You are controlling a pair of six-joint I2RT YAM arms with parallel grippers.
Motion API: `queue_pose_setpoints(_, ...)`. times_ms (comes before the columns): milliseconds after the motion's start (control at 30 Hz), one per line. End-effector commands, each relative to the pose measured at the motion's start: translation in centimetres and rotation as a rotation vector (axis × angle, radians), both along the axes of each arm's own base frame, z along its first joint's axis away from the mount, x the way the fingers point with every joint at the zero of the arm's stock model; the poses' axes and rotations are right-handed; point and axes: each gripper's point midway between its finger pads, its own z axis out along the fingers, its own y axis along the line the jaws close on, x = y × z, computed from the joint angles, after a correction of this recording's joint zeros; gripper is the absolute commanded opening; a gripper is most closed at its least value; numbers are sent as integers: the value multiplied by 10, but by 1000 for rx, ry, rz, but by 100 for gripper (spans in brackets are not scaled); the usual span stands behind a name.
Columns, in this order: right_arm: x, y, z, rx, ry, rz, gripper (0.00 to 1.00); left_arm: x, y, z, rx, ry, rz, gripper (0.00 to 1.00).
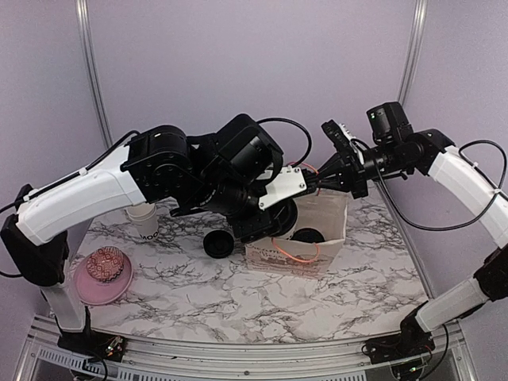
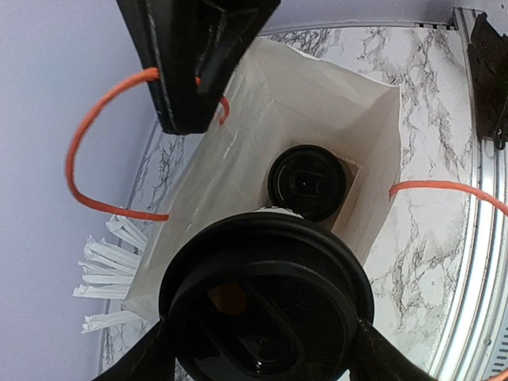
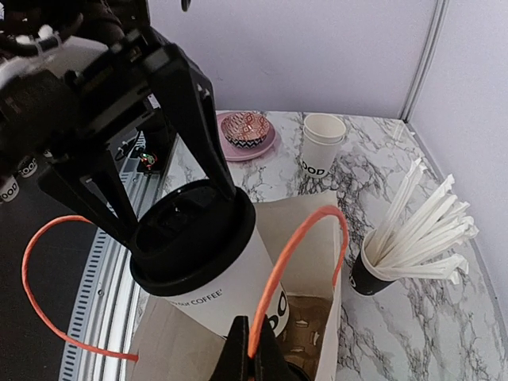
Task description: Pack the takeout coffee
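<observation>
My left gripper is shut on the black lid of one takeout coffee cup, a white cup with black lettering. It hangs tilted over the mouth of an open white paper bag. A second lidded takeout coffee cup stands upright on the bag's floor. My right gripper is shut on the bag's orange handle and holds it up beside the hanging cup. In the top view the left gripper is over the bag, and the right gripper is at its far edge.
A black cup of white straws stands right beside the bag. A lidless white cup and a pink plate with a patterned bowl sit further left on the marble table. The bag's other orange handle hangs loose.
</observation>
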Motion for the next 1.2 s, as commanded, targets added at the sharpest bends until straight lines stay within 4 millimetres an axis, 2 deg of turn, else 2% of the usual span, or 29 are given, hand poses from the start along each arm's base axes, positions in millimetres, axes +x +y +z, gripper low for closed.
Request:
queue_pose_setpoints(0,-23,0,21,66,-34,74,0,-5,2,-9,18,0,1,47)
queue_pose_setpoints(133,-32,0,25,77,-21,108,4,-21,-1,-12,27,1,-28,47)
queue_pose_setpoints(233,-43,2,22,63,-6,148,13,-36,-3,-20,54,-4,-57,47)
queue_pose_setpoints(267,-47,2,23,63,0,167,19,-39,-3,-23,65,-4,-59,47)
queue_pose_setpoints(333,-53,0,29,63,2,197,41,-42,-2,-31,89,-6,-59,47)
queue_pose_setpoints(367,-54,-1,34,62,0,201,49,-42,0,-33,100,-10,-54,47)
queue_pose_setpoints(433,-56,-3,47,66,-11,215,55,-44,2,-38,122,-20,-48,47)
queue_pose_setpoints(500,-51,-10,63,95,-23,213,57,-46,4,-41,144,-34,-43,47)
queue_pose_setpoints(567,-38,-18,76,133,-32,187,59,-46,5,-44,163,-56,-35,47)
queue_pose_setpoints(633,-14,-25,82,156,-37,126,59,-47,8,-46,180,-79,-27,46)
queue_pose_setpoints(667,7,-25,80,145,-40,61,59,-47,9,-46,187,-91,-22,46)
queue_pose_setpoints(733,48,-28,66,124,-28,-69,58,-49,11,-48,196,-103,-18,46)
queue_pose_setpoints(867,114,-32,15,48,3,-250,56,-47,16,-51,227,-146,-4,46)
queue_pose_setpoints(1000,154,-29,-35,-12,94,-325,54,-46,17,-56,252,-168,0,45)
queue_pose_setpoints(1167,193,-30,-99,-103,186,-427,50,-53,13,-60,261,-169,-19,45)
